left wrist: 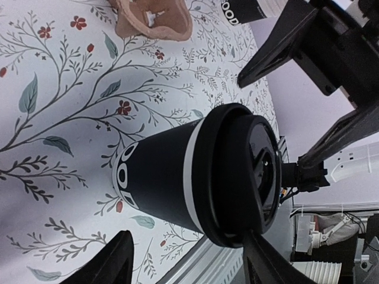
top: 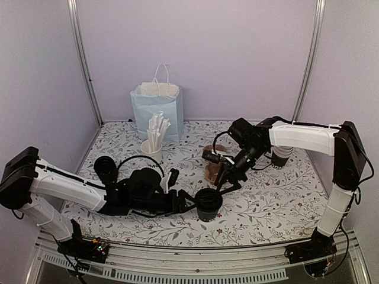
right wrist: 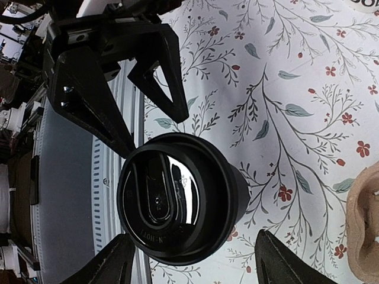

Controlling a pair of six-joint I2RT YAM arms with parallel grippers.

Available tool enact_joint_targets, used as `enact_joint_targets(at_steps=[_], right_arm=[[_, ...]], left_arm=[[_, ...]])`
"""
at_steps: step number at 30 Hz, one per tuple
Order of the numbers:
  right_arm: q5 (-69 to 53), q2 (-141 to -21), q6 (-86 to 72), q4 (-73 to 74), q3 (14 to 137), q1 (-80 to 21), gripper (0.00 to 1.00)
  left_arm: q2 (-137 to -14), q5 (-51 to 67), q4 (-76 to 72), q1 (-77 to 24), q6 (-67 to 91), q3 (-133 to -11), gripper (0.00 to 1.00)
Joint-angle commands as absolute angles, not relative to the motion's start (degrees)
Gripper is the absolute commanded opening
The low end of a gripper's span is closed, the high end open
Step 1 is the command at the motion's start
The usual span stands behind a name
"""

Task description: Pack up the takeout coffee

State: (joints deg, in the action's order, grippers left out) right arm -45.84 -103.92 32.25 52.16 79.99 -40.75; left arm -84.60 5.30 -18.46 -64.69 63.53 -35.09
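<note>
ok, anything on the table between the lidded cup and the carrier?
No, just bare flowered tabletop between the lidded cup and the carrier; the right wrist view shows it.

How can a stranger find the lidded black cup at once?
Look at the flowered table, towards its front edge. A black cup stands there, in front of the brown carrier. The other black cup stands farther back, on the right.

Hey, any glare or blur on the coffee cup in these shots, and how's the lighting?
Top external: soft, even light with a violet cast, no harsh shadows around the black cup. Right wrist: a bright reflection on the glossy lid, otherwise sharp. Left wrist: the cup is crisp, but the fingertips of the left hand at the bottom edge look dark and soft.
</note>
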Motion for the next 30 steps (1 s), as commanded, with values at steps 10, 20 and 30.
enact_joint_targets(at_steps=[10, 20, 30], right_arm=[[-47.9, -97.7, 32.6, 52.5, 72.7, -41.7, 0.73], [-46.1, -95.5, 31.7, 52.3, 69.8, -41.6, 0.73], [-44.5, -98.3, 30.2, 51.8, 70.6, -40.9, 0.72]], left_arm=[[-87.5, 6.7, -19.0, -60.4, 58.0, -38.8, 0.64], [-87.2, 7.2, -18.6, -59.8, 56.2, -39.8, 0.66], [-85.8, 6.6, -16.1, -59.9, 57.9, -40.1, 0.70]])
